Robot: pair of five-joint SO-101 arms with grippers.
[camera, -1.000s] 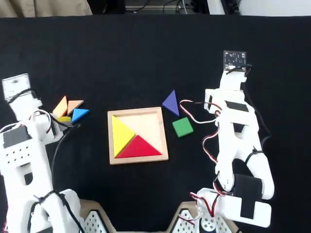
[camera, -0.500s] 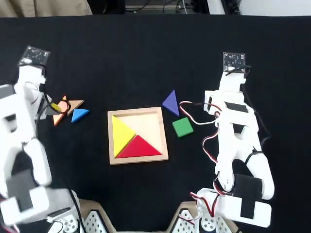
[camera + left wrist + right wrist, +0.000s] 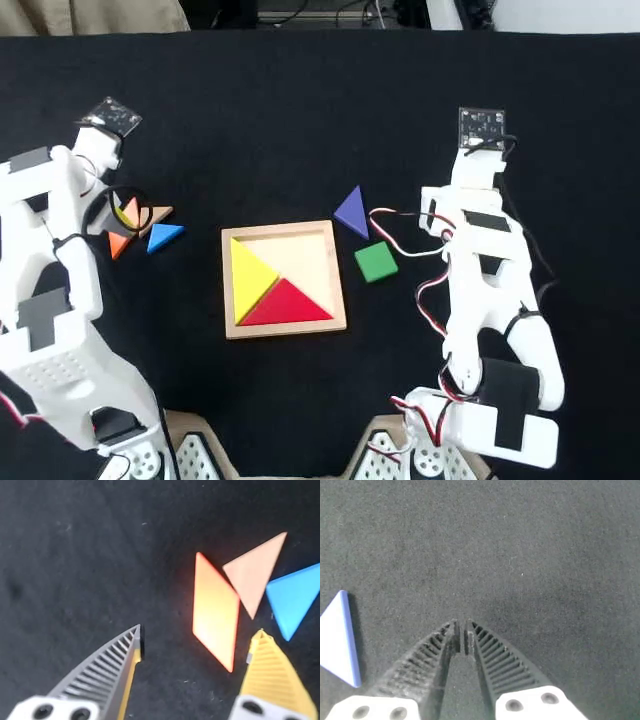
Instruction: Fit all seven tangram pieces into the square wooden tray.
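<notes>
Black cloth covers the table. Left of the tray (image 3: pixel 285 328), the left gripper (image 3: pixel 199 631) hangs spread wide over the orange piece (image 3: pixel 215 612); we should straddle its narrow width before closing. The right gripper (image 3: pixel 461 627) is pinched together, empty.

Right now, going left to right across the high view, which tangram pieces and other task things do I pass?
orange parallelogram → blue triangle → wooden tray → purple triangle → green square
</notes>
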